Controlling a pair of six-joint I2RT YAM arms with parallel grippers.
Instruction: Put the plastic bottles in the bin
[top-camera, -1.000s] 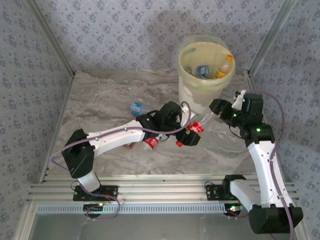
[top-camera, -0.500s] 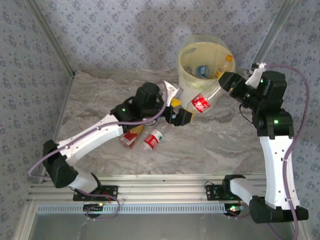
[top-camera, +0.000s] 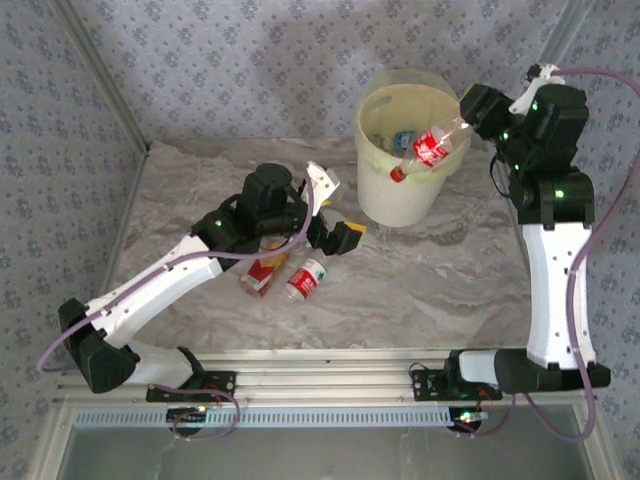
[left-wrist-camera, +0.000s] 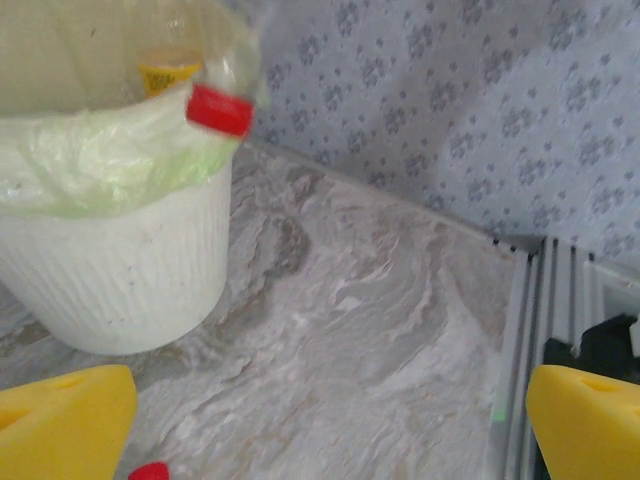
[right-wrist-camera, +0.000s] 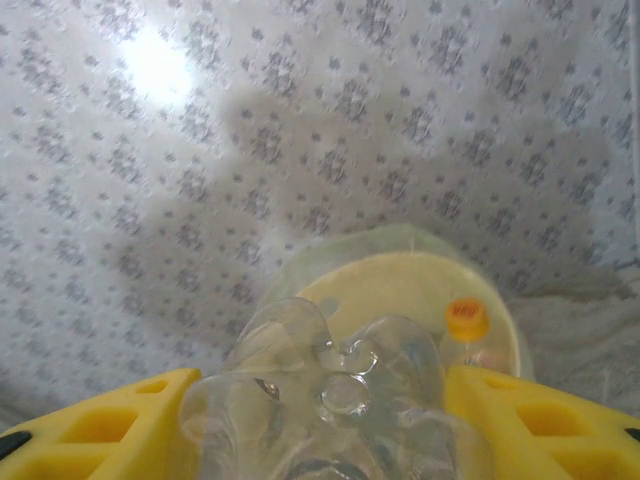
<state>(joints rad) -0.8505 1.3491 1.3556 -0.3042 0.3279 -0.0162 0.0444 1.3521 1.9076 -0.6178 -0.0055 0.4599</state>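
Nearest, a loose bottle (top-camera: 307, 280) and a crushed bottle (top-camera: 262, 275) lay side by side on the table (top-camera: 200, 190), left of centre. Just beyond them the left claw (top-camera: 335, 212) hung with its jaws spread wide and nothing between them. Farther right stood the bin (top-camera: 400, 195), with several bottles inside. Above it the right claw (right-wrist-camera: 320, 430) had the held bottle (top-camera: 432, 148) clamped by its base, tilted cap-down across the mouth, with the cap at the near rim. We judged the drop to be the step in hand. The next move called for those jaws to part with the bottle clear of the rim.
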